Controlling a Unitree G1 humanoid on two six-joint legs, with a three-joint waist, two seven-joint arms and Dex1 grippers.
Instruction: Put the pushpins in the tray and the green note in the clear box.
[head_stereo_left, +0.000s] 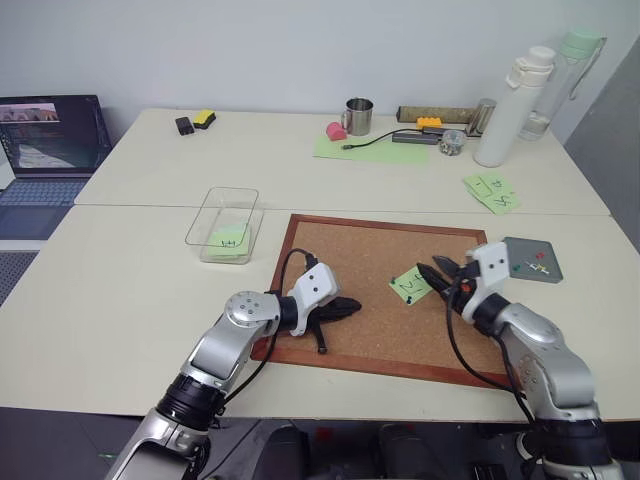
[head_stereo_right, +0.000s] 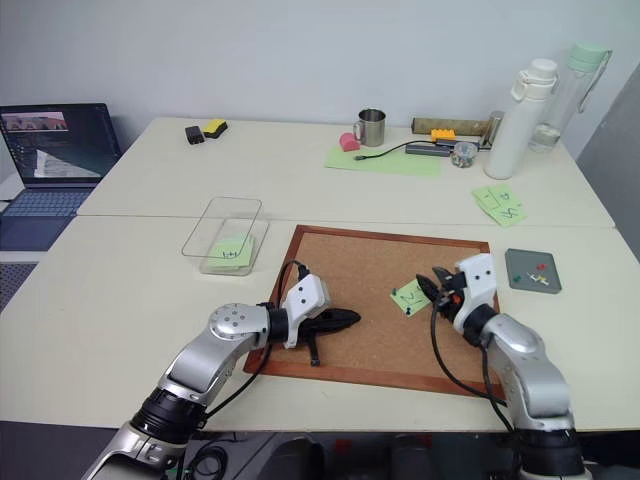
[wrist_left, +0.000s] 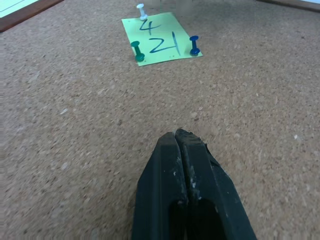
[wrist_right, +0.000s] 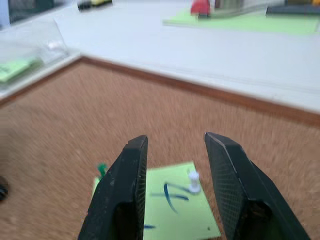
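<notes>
**Three pins still hold the note to the cork**

Take the cork board (head_stereo_left: 380, 290) as the landmark. The green note (head_stereo_left: 411, 286) lies on the board's right half, still fastened there by three pushpins: a white one (wrist_left: 141, 10), a green one (wrist_left: 136, 51) and a dark blue one (wrist_left: 194, 45), each standing at an edge of the paper. The right gripper (wrist_right: 175, 150) hangs just above the note, at the board's right side, its black fingers parted about halfway with nothing between them; the white pin shows in the gap below. The left gripper (wrist_left: 181, 137) rests low over the board's left-middle, well apart from the note, fingers pressed tight together and empty.

The tray (head_stereo_left: 532, 259) sits on the table just off the board's right edge and already carries a few small pins. The clear box (head_stereo_left: 226, 224) stands off the board's upper left corner, with another green note inside.

To my eye the step in hand is pulling a pin. Doing it well means settling the fingers either side of one plastic head, not the paper, closing firmly on so small a thing, and drawing straight up off the cork, so the note neither tears nor lifts. The white pin looks the handiest. The note should wait until all three are out.
</notes>
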